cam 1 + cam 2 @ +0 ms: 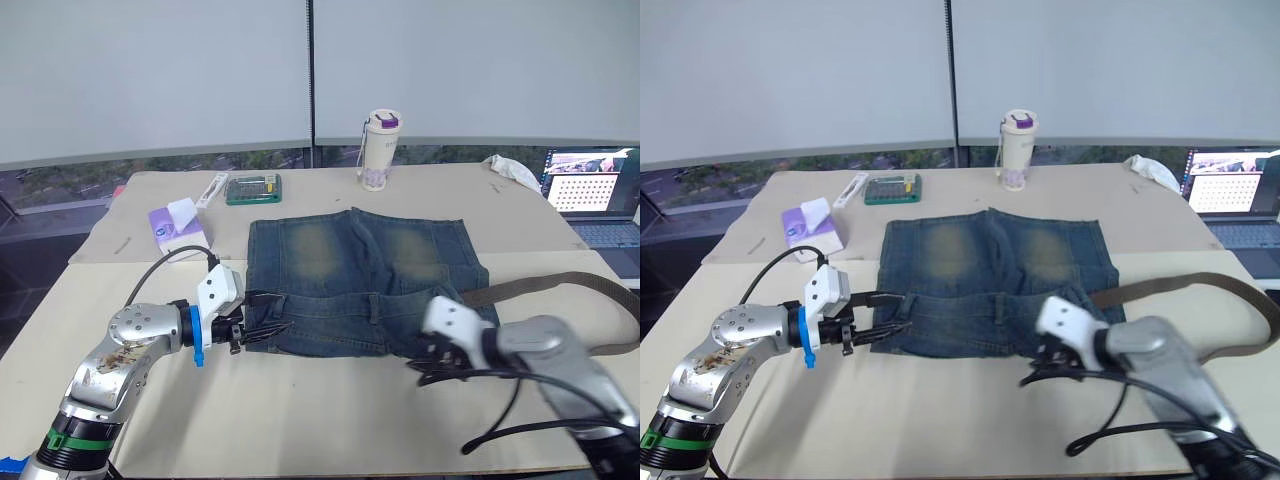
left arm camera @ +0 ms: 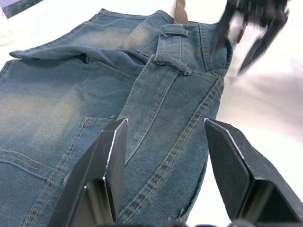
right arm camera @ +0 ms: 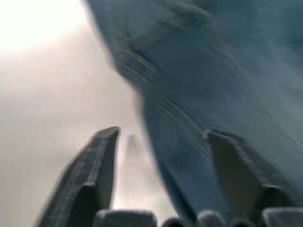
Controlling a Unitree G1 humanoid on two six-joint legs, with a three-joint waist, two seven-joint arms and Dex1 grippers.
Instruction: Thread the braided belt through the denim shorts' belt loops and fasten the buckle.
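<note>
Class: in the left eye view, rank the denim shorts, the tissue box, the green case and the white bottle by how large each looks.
1. denim shorts
2. tissue box
3. white bottle
4. green case

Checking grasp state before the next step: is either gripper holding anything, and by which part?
Nothing is held. The left gripper is open, straddling the waistband edge of the denim shorts; the right gripper is open at the other end.

A beige table holds denim shorts and a braided belt. Behind them sit a tissue box, bottle, green case and laptop.
</note>
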